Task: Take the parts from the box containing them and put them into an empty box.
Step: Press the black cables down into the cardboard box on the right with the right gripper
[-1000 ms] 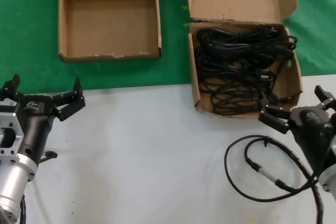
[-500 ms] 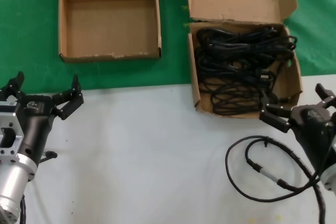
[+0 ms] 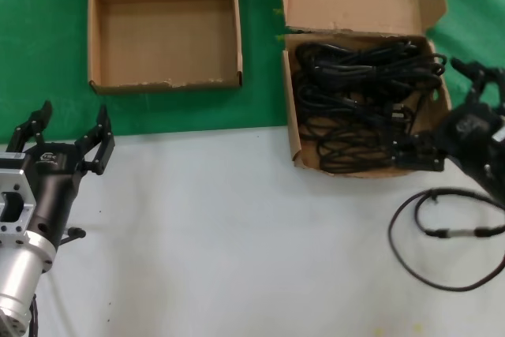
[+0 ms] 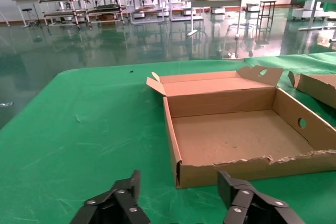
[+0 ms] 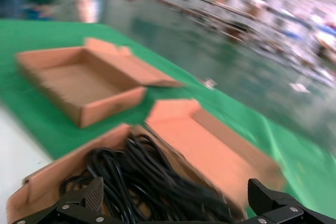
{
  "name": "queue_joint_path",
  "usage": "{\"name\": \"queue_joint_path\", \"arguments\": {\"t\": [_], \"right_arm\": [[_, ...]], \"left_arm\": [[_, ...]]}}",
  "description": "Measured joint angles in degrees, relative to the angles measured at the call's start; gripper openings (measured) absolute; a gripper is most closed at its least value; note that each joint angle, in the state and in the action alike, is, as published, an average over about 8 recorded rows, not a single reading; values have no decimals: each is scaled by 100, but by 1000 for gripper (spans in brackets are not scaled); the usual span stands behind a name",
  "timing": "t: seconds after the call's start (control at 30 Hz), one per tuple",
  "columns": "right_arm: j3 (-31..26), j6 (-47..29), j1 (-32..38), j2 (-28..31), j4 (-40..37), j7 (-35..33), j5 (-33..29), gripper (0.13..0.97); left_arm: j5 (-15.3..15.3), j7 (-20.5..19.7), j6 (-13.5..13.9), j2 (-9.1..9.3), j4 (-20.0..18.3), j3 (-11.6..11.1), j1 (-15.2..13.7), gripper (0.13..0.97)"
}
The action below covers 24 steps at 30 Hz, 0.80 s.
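Two cardboard boxes sit on the green cloth: the empty box (image 3: 164, 33) and the box containing them (image 3: 368, 100), where the tangled parts (image 3: 361, 96) cannot be counted. Since a second ago the right gripper (image 3: 448, 116) has risen to that box's right front corner, jaws wide. Left gripper (image 3: 69, 133), narrower now, waits above the table.

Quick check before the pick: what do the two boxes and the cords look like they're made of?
Both the empty box and the full box look like plain brown cardboard, matte; the empty one's front rim is frayed whitish. The cords look like black rubber or plastic sheathing with a slight sheen, lying in loose, limp coils.
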Motion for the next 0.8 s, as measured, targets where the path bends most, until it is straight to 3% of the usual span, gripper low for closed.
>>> {"name": "queue_joint_path", "arguments": {"t": [0.43, 0.8], "right_arm": [[-1283, -2004, 2134, 830, -702, -1692, -1014, 966], [-2130, -2804, 3569, 775, -1182, -1619, -2267, 963]], "left_arm": [[0, 0, 0, 0, 0, 0, 0, 378], [0, -1, 0, 0, 0, 0, 0, 217]]}}
